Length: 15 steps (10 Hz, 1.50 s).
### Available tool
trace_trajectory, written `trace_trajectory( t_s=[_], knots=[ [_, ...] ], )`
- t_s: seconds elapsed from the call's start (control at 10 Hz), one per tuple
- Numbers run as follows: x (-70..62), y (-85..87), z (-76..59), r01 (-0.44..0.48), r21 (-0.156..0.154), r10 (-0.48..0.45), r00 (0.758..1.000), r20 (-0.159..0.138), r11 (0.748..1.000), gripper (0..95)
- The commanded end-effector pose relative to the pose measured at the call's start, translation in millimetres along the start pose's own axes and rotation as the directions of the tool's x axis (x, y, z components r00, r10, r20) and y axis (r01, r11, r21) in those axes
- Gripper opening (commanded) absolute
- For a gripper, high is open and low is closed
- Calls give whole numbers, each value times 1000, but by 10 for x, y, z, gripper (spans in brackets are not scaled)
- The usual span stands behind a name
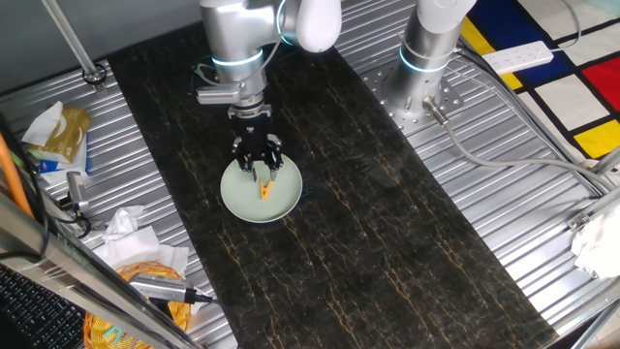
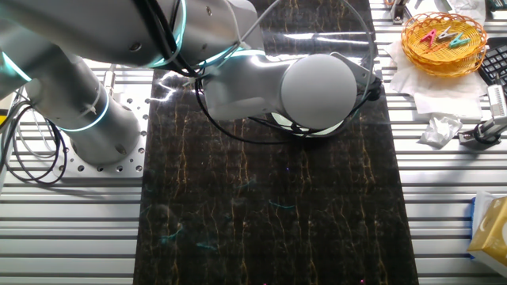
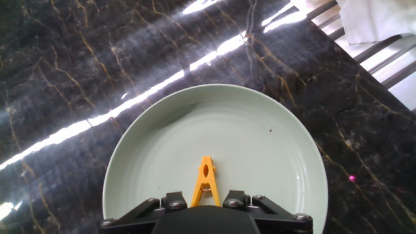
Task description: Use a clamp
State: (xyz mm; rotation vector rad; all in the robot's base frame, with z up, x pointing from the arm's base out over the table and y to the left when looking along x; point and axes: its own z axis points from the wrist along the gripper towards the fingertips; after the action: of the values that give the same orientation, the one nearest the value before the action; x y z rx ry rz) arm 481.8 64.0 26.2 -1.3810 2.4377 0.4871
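The clamp (image 1: 264, 187) is a small orange-yellow clip. It lies beneath my gripper (image 1: 260, 173) on the round pale green plate (image 1: 237, 194) on the dark marble mat. In the hand view the clamp (image 3: 206, 179) points away from me between my two black fingers (image 3: 173, 202), its wide end hidden under the gripper body. My gripper (image 3: 207, 200) is partly open around the clamp above the near part of the plate (image 3: 260, 149). In the other fixed view my arm hides the gripper and clamp, and only a sliver of plate (image 2: 279, 121) shows.
A woven basket (image 2: 444, 36) with coloured clips stands at the table edge on white tissue. A second arm base (image 1: 426, 58) stands at the back. A power strip (image 1: 518, 56), crumpled tissue (image 1: 121, 225) and a yellow bag (image 1: 63, 136) lie round the mat.
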Motion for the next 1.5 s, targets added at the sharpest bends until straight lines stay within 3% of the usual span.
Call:
trace_trajectory(
  t_s=[0.1, 0.3, 0.4, 1.1, 1.2, 1.5],
  knots=[
    [19, -15, 28, 0, 5, 0, 1000, -4, 1000, 380],
    [28, -22, 45, 1, 4, -1, 1000, 0, 1000, 380],
    [28, -22, 45, 4, 4, -4, 1000, -1, 1000, 570],
    [41, -28, 66, 2, 10, -2, 1000, 0, 1000, 570],
    [43, -30, 73, 2, 10, -2, 1000, 1, 1000, 380],
    [49, -35, 86, 2, 10, -2, 1000, 2, 1000, 380]
  ],
)
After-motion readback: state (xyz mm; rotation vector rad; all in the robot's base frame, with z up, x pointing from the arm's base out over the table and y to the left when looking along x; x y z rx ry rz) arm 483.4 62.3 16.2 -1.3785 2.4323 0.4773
